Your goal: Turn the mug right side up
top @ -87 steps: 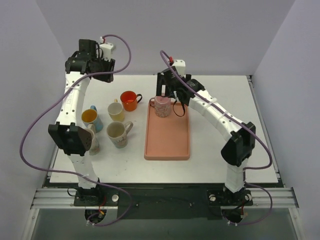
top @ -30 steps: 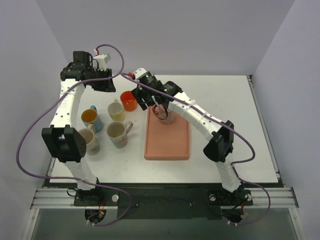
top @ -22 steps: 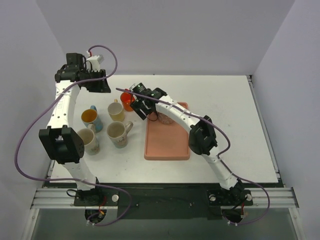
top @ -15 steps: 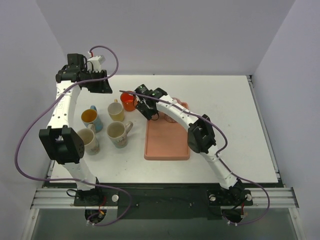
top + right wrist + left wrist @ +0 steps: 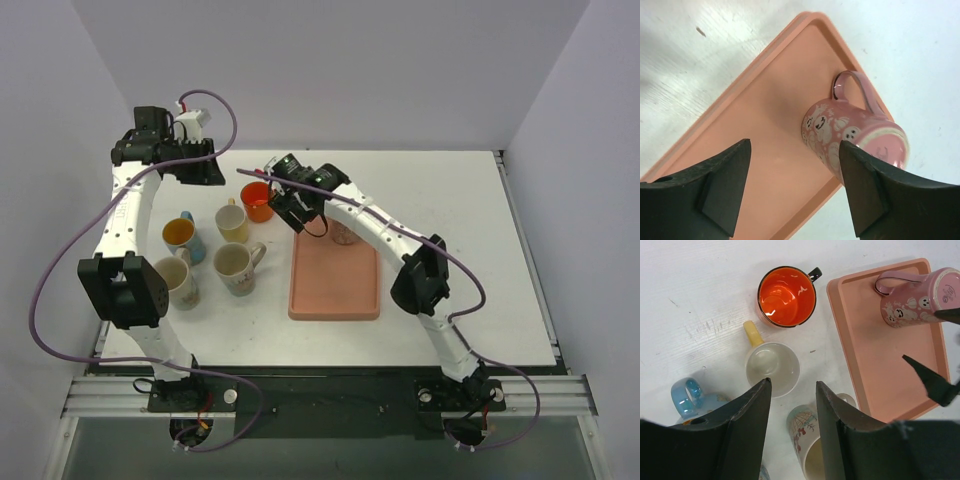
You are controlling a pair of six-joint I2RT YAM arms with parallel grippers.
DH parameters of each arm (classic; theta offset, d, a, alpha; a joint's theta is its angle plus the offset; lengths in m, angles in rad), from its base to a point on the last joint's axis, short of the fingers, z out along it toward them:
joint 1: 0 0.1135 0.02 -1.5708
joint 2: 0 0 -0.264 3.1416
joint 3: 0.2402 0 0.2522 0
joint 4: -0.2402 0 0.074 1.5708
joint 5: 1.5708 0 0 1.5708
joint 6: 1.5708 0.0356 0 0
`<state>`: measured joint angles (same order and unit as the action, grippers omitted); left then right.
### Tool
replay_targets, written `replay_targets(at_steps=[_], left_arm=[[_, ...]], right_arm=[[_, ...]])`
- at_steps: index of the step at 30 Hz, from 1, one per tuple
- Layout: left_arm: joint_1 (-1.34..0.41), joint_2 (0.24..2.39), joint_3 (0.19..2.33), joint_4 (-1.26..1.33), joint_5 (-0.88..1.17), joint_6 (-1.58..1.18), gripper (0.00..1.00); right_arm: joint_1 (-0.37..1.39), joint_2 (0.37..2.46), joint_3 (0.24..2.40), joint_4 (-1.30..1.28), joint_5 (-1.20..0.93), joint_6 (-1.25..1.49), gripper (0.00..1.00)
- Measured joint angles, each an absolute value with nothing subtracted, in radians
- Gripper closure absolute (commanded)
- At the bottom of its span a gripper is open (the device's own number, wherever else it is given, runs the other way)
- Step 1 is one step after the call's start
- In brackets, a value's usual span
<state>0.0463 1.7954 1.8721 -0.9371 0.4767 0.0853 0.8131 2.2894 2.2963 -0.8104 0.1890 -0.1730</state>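
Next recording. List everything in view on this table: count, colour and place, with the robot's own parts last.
pink mug: 1, pink with white figures, base up at the tray's far end
tray: 1, salmon pink, middle of the table
orange mug: 1, orange, left of the tray's far corner
yellow-handled mug: 1, cream, nearer than the orange mug
blue mug: 1, blue, yellow inside, left of the yellow-handled mug
patterned mug: 1, cream, left of the tray
cream mug: 1, cream, by the left arm's elbow
table: 1, white
left pincer: 1, black, open, above the mugs
right pincer: 1, black, open, empty, above the tray by the pink mug
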Motion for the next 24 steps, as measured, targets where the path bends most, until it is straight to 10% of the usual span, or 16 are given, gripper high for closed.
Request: replay_targets(at_steps=[24], left_arm=[[0.046, 1.748, 1.808, -0.921, 0.480, 0.085, 0.49]], right_arm=[[0.383, 2.205, 2.055, -0.637, 0.058, 0.390, 0.54]])
